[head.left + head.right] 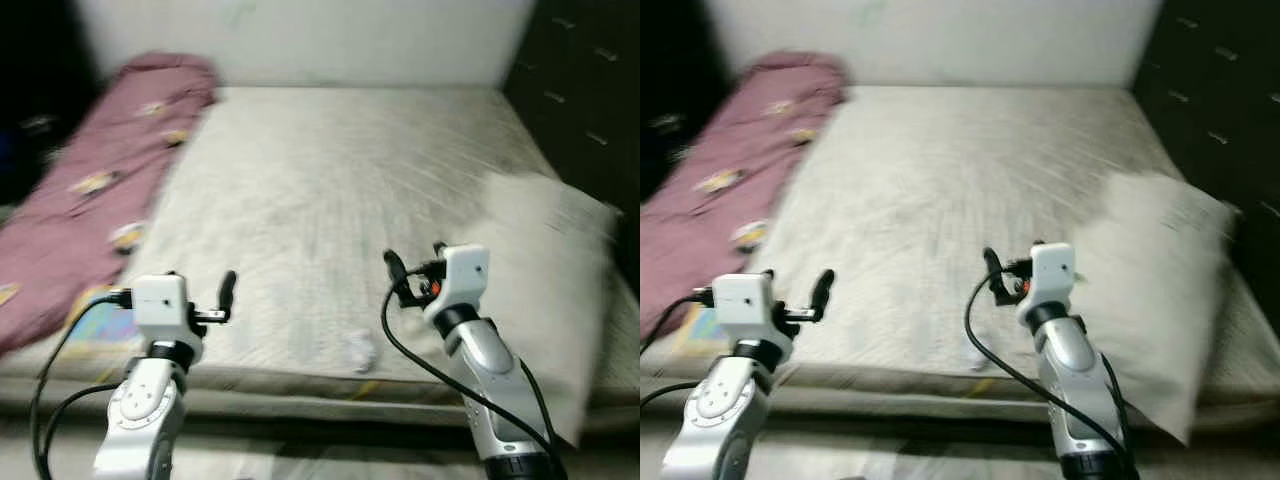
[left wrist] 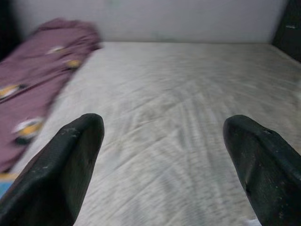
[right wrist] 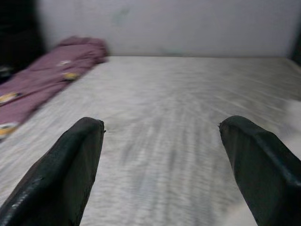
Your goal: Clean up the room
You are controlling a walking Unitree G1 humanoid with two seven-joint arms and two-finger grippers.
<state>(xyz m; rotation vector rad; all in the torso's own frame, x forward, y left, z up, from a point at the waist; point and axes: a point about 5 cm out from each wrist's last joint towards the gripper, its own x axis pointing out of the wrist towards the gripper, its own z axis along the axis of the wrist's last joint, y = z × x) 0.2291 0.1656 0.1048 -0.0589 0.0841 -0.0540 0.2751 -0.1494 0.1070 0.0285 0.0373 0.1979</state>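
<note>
Fingers of both the left gripper (image 2: 162, 165) and right gripper (image 3: 160, 165) spread, empty, above mattress (image 1: 330, 190); maroon blanket (image 1: 90, 180) left, pillow (image 1: 545, 280) right.

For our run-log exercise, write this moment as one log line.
left gripper: open, empty, over mattress | right gripper: open, empty | pillow: right side | maroon blanket: left edge

Both silver arms were raised forward at about the same height, the left gripper (image 2: 164, 155) and the right gripper (image 3: 162, 155) each holding its two black fingers spread wide apart, grasping nothing.
</note>
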